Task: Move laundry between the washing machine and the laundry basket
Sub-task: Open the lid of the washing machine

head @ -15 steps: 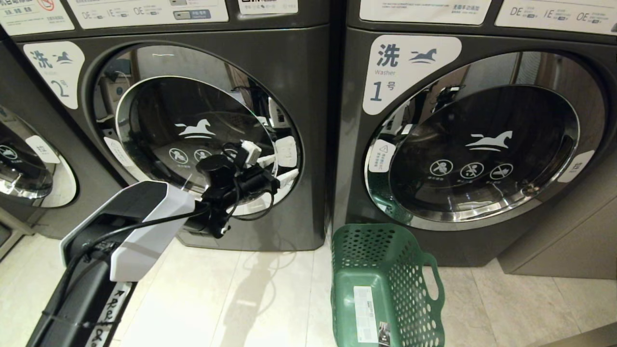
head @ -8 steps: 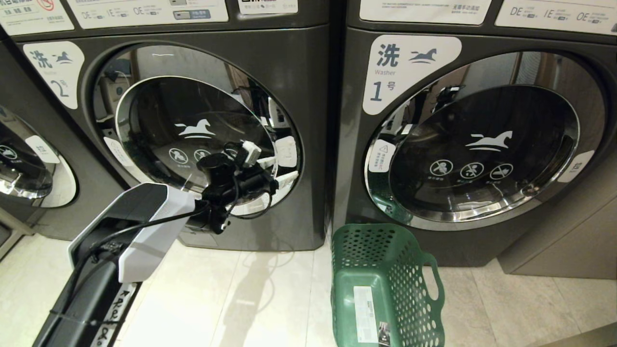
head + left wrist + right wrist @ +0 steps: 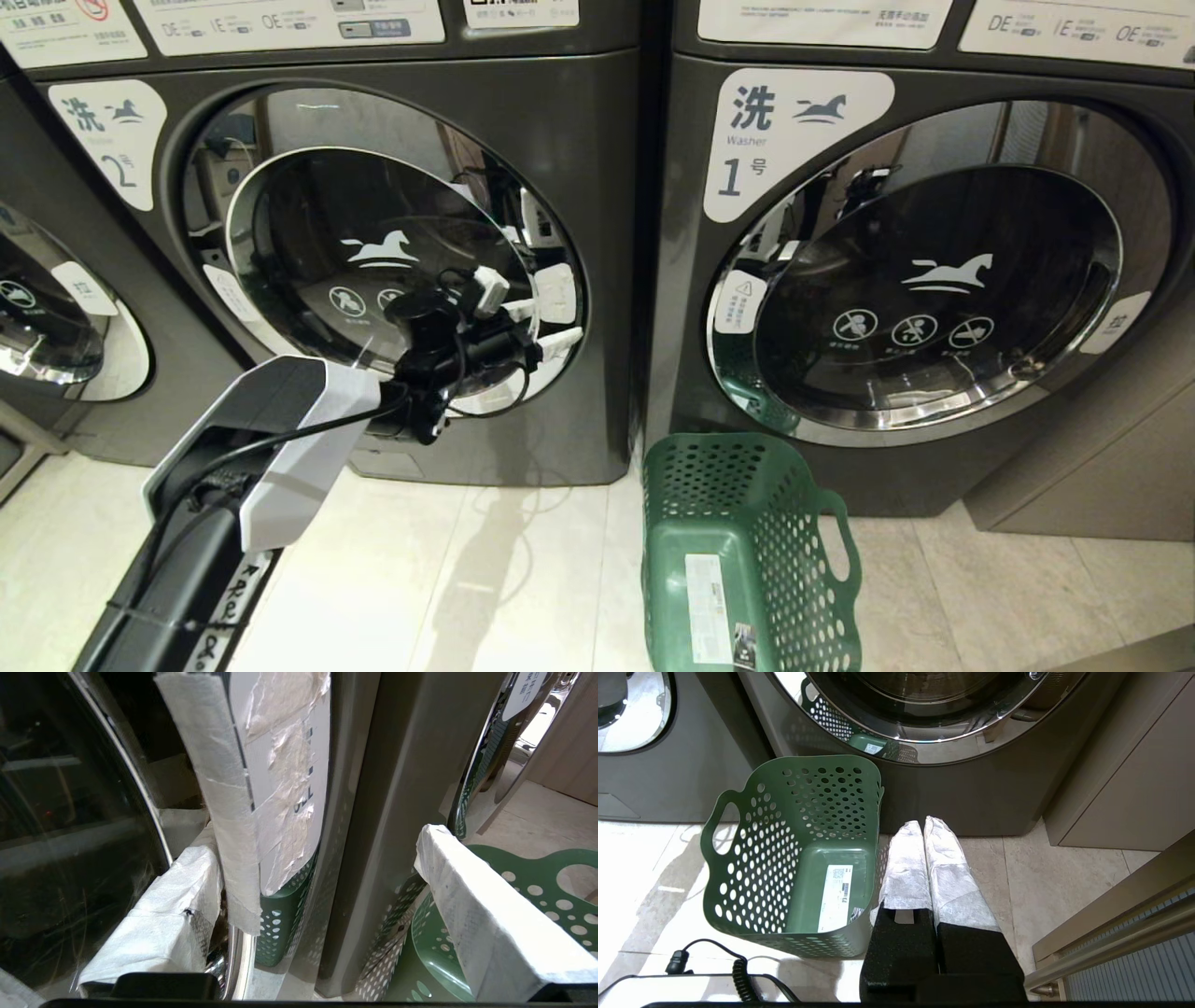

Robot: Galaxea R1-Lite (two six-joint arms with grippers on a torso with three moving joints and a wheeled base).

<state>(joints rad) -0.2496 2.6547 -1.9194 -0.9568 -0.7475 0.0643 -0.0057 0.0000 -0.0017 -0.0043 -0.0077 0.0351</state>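
Two dark grey washers stand side by side on a pale tiled floor (image 3: 448,579). Washer 2 (image 3: 579,121), with the blue "2" label, is on the left in the head view; washer 1 (image 3: 691,280) is on the right. A third door (image 3: 56,317) shows at the far left edge. Both main doors are closed, chrome rims reflecting the room.

Basket (image 3: 747,551): green, round-holed, on the floor in front of washer 1, near the seam between the two machines. White sticker on its near end. Nothing visible inside; no laundry seen anywhere.

Left arm (image 3: 280,439) reaches up from lower left to washer 2's door. Left end effector (image 3: 537,322) sits at the door's right rim, fingers spread wide. In the left wrist view, one taped finger (image 3: 163,924) lies against the glass beside a taped white tag (image 3: 280,788); the other is apart, over the basket side.

Right end effector (image 3: 924,828): low, beside the basket, taped fingers pressed together, holding nothing.
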